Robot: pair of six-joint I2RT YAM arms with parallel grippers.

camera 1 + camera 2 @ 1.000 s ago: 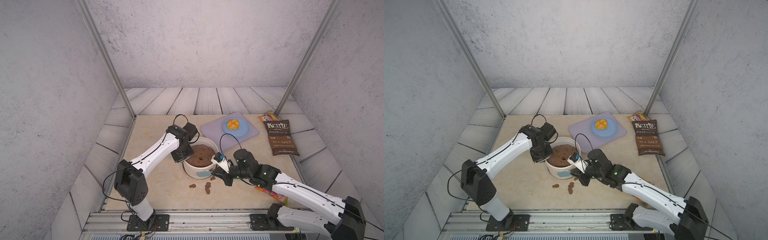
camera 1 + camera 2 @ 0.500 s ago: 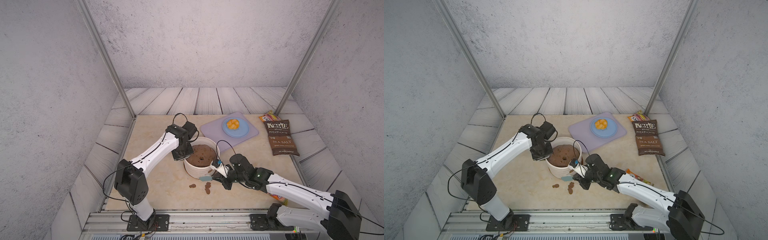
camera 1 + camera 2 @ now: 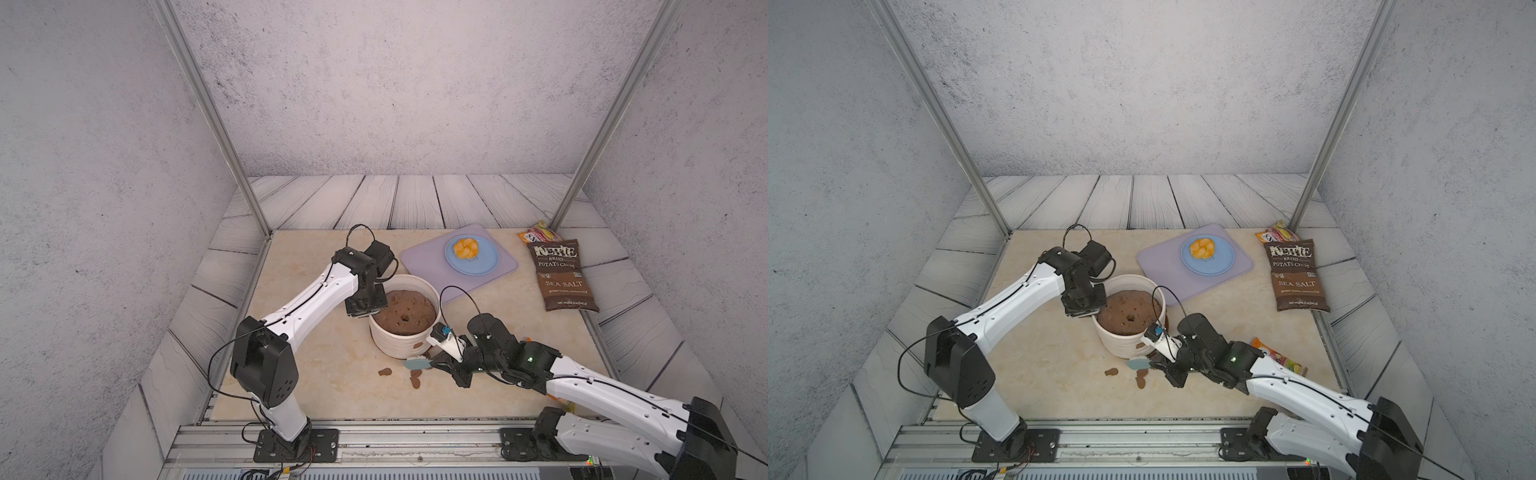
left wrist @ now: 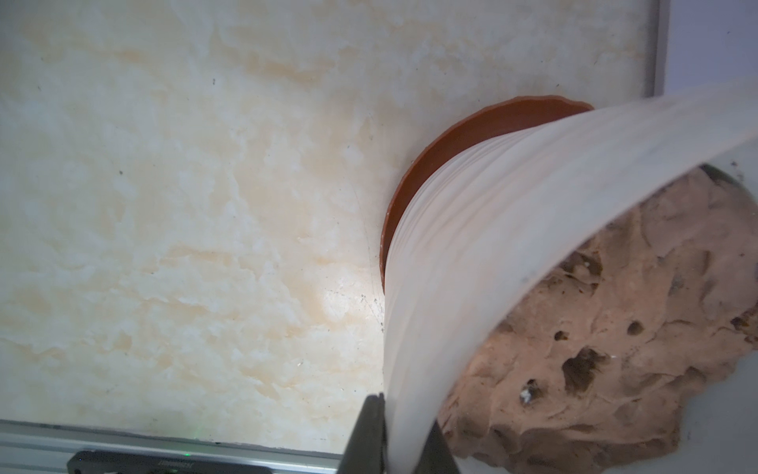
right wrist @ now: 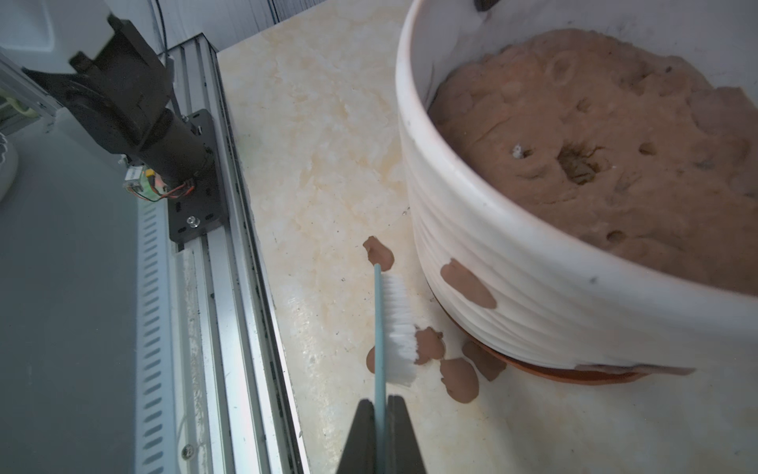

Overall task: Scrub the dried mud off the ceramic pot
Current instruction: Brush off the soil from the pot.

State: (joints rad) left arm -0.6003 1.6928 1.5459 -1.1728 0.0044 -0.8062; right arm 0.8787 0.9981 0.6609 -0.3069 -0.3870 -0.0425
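Counter: a beige marble-look counter (image 3: 311, 374) carried everything in the scene.
Mat: a lavender rectangular mat (image 3: 428, 266) lay at the far side, close behind the pot.
Bag: a brown potato chip bag (image 3: 561, 278) lay flat just beside the mat.
Pot: a wide cream-white ribbed ceramic pot (image 3: 395, 338) stood upright mid-counter on a brown saucer (image 4: 451, 139), filled with a domed brown soil mound (image 3: 405, 316).
Plate: a round blue plate (image 3: 486, 266) sat on the mat, holding a piece of orange food (image 3: 465, 248).
Left jaws: closed tight on the pot's rim, one finger outside the wall and one inside, as the left wrist view showed.
Right jaws: pinched shut on the thin handle of a teal brush with white bristles (image 5: 400, 324).
Brush: held low beside the pot's base, bristles turned toward the pot but apart from its wall.
Mud: one patch of mid-brown dried mud (image 5: 467, 283) clung to the pot's lower wall; loose flakes (image 5: 459, 379) lay on the counter by the saucer, one touching the bristle tips.
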